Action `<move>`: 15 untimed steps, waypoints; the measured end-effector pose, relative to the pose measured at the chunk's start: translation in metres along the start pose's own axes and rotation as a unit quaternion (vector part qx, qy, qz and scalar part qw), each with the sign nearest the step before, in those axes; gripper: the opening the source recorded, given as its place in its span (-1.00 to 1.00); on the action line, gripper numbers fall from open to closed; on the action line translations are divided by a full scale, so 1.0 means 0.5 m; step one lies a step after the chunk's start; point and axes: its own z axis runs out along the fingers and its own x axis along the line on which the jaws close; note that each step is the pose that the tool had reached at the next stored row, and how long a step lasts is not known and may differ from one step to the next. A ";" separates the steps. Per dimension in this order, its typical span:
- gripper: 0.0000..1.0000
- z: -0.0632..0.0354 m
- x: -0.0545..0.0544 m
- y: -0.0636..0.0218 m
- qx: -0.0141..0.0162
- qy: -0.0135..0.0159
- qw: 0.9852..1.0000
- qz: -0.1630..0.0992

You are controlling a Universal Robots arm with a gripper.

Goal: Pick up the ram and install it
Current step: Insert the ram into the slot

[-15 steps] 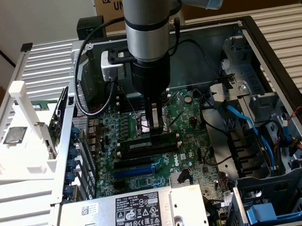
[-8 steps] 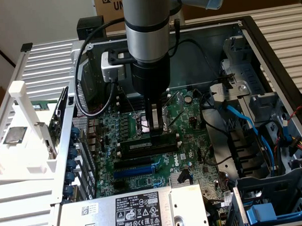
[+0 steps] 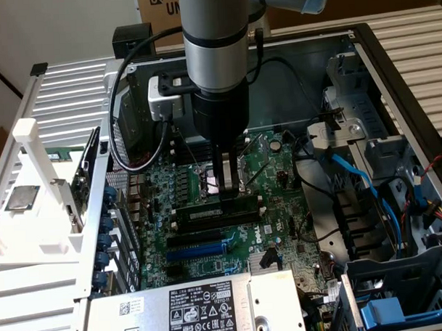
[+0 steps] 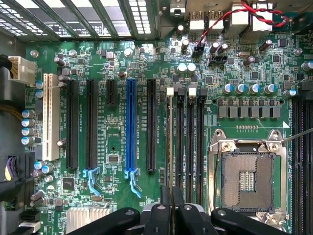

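The ram (image 3: 214,211) is a green stick with dark chips and a pale label. It stands on edge over the long black memory slots (image 4: 190,142), in the one nearest the black expansion slot (image 4: 151,127). In the wrist view the ram (image 4: 169,147) is seen edge-on as a thin line running between my fingers. My gripper (image 3: 226,188) comes straight down from the arm and is shut on the ram's top edge near its middle. In the wrist view my gripper (image 4: 170,194) is narrow, with dark fingertips (image 4: 177,198) on both sides of the stick.
The empty CPU socket (image 4: 247,181) lies just beyond the memory slots. A blue expansion slot (image 4: 131,127) and a white slot (image 4: 48,117) lie on the other side. The power supply (image 3: 197,308) sits in front, blue cables (image 3: 359,179) and drive cages at the exterior view's right.
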 end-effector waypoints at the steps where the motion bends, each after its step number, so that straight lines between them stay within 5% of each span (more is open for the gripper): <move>1: -0.76 0.000 0.000 0.000 0.000 0.000 1.000 0.000; 15: -0.76 0.007 0.000 0.001 0.000 0.000 1.000 0.000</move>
